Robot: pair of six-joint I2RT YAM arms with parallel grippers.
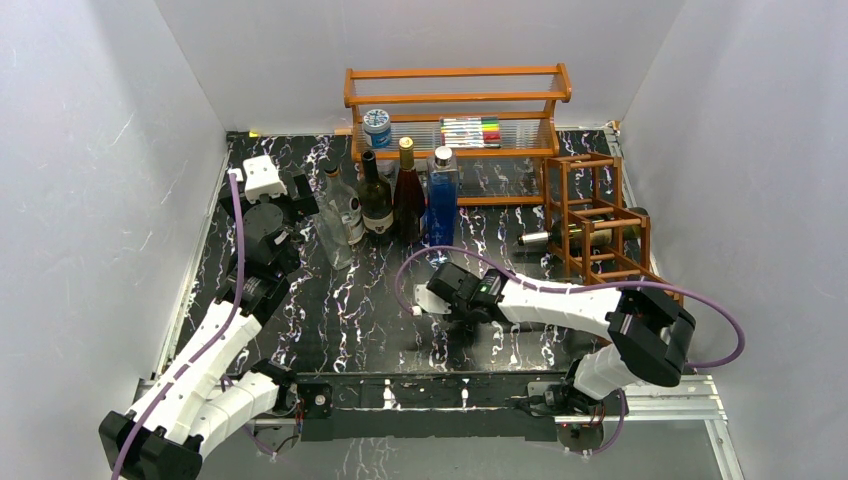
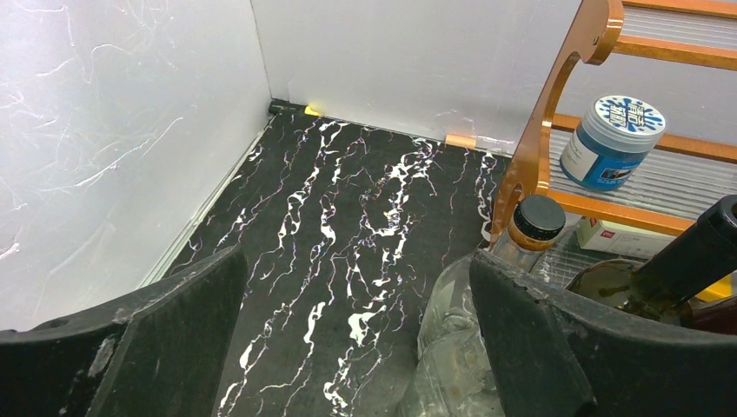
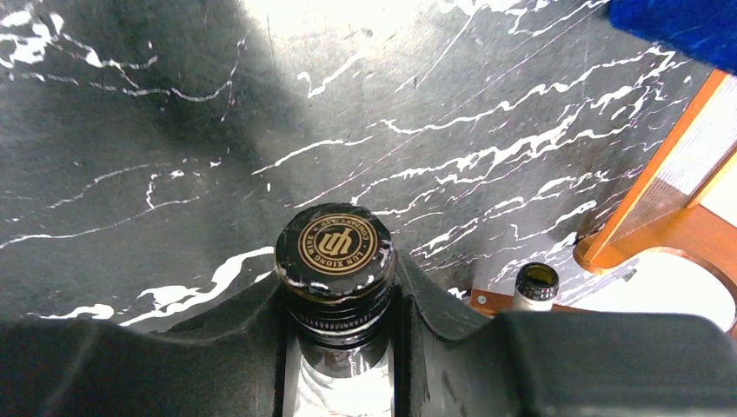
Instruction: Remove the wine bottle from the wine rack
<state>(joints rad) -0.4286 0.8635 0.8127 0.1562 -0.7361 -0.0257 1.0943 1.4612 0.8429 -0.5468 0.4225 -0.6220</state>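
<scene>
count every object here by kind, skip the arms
clear bottle: 2
dark green bottle: 1
brown bottle: 1
blue bottle: 1
wine bottle in the wine rack: 1
black-capped bottle in the right gripper: 1
blue jar: 1
marker pack: 1
small box: 1
orange shelf: 1
wine rack: 1
total: 12

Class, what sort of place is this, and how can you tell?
Probably a robot test cell: white walls box in a black marbled table, two arms are bolted at its near edge, and bottles and a wine rack stand on it.
</scene>
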